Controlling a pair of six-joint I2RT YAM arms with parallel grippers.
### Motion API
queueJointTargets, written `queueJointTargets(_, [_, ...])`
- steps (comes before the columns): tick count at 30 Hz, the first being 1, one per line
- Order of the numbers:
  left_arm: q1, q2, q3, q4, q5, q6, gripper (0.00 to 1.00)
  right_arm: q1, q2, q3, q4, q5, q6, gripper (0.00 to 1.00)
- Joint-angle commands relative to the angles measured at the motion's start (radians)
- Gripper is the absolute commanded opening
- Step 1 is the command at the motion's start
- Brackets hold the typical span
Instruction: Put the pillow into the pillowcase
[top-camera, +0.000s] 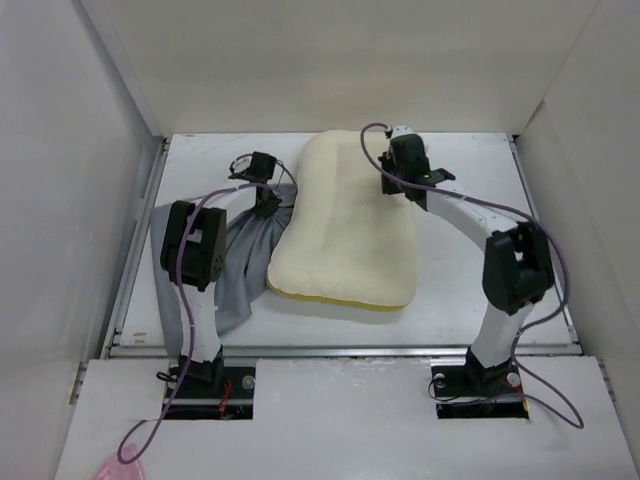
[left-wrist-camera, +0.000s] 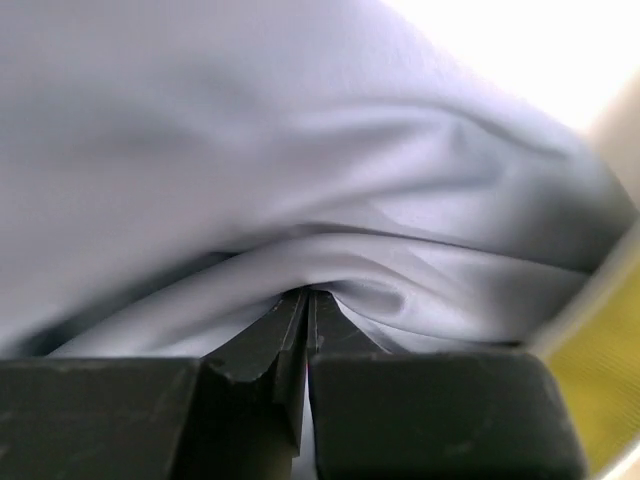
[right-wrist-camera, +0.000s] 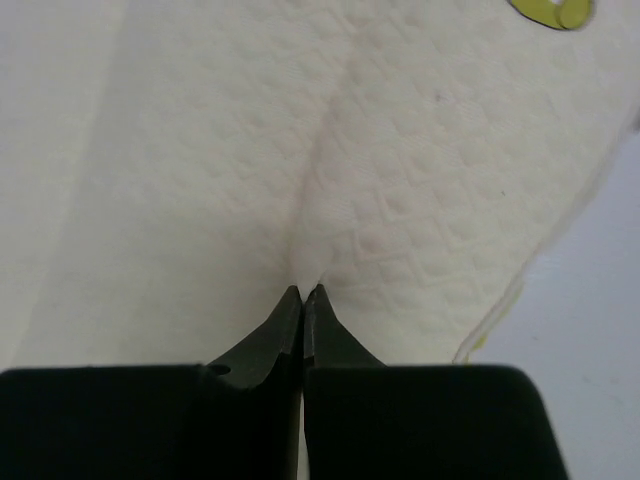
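The pillow (top-camera: 345, 225), cream quilted with a yellow edge band along its near side, lies across the middle of the table. The grey pillowcase (top-camera: 245, 262) lies bunched to its left, reaching under the left arm. My left gripper (top-camera: 268, 203) is shut on a fold of the pillowcase (left-wrist-camera: 300, 200) at its end next to the pillow; a strip of yellow pillow edge (left-wrist-camera: 600, 390) shows at right. My right gripper (top-camera: 388, 180) is shut, pinching the pillow's quilted cover (right-wrist-camera: 400, 180) near its far right side. A yellow logo (right-wrist-camera: 550, 10) shows at the top.
White walls enclose the table (top-camera: 480, 290) at left, back and right. A raised rail (top-camera: 340, 350) runs along the table's near edge, with both arm bases on its near side. Purple cables hang from both arms.
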Motion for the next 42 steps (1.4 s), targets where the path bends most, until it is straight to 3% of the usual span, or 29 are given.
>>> queueJointTargets(1, [0.043,0.108,0.185,-0.002,-0.044,0.130,0.00,-0.058,-0.241,0.017,0.028,-0.004,-0.104,0.00])
queueJointTargets(2, [0.043,0.131,0.292,-0.022,-0.061,0.155,0.00,-0.078,-0.267,0.026,-0.008,0.028,-0.104,0.00])
queueJointTargets(6, [0.065,0.205,0.481,-0.011,-0.061,0.285,0.00,-0.133,-0.354,0.015,-0.219,0.160,-0.011,0.00])
queueJointTargets(9, [0.089,0.226,0.550,-0.025,-0.092,0.309,0.00,-0.156,-0.419,-0.064,-0.284,0.207,0.069,0.00])
queueJointTargets(14, [0.152,0.216,0.482,-0.030,-0.101,0.339,0.00,-0.181,-0.451,-0.210,-0.347,0.140,0.126,0.02])
queueJointTargets(17, [0.174,0.188,0.472,-0.030,-0.066,0.371,0.00,-0.181,-0.456,-0.258,-0.358,-0.005,0.083,0.18])
queueJointTargets(19, [0.174,0.150,0.472,-0.030,-0.028,0.407,0.24,-0.139,-0.492,-0.267,-0.332,-0.030,0.008,0.42])
queueJointTargets(20, [0.174,0.136,0.460,-0.019,-0.014,0.417,0.49,-0.118,-0.517,-0.267,-0.306,-0.017,-0.016,0.55])
queueJointTargets(21, [0.174,0.121,0.460,-0.019,0.003,0.417,0.60,-0.096,-0.569,-0.258,-0.284,-0.006,-0.062,0.93])
queueJointTargets(22, [0.174,0.093,0.460,-0.019,0.017,0.430,0.68,-0.073,-0.595,-0.258,-0.258,-0.006,-0.089,1.00])
queueJointTargets(24, [0.174,0.065,0.446,-0.008,0.043,0.430,0.82,-0.021,-0.644,-0.258,-0.165,-0.110,-0.148,1.00])
queueJointTargets(25, [0.160,0.038,0.422,-0.008,0.055,0.430,0.88,0.002,-0.645,-0.281,-0.096,-0.232,-0.223,1.00])
queueJointTargets(27, [0.132,0.016,0.397,0.013,0.069,0.430,0.96,0.029,-0.629,-0.281,-0.053,-0.307,-0.271,1.00])
queueJointTargets(33, [0.034,0.016,0.365,0.038,0.149,0.419,1.00,0.091,-0.291,-0.126,-0.046,-0.519,-0.380,1.00])
queueJointTargets(37, [0.023,0.044,0.432,0.007,0.150,0.396,1.00,0.135,-0.059,0.030,-0.055,-0.489,-0.370,1.00])
queueJointTargets(40, [0.013,0.068,0.469,-0.002,0.127,0.396,1.00,0.135,0.061,0.031,-0.026,-0.494,-0.360,1.00])
queueJointTargets(41, [0.013,0.068,0.492,-0.016,0.127,0.396,1.00,0.135,0.084,0.031,-0.026,-0.494,-0.360,0.99])
queueJointTargets(42, [-0.003,0.077,0.501,-0.016,0.100,0.396,1.00,0.126,0.118,0.031,-0.014,-0.475,-0.344,0.83])
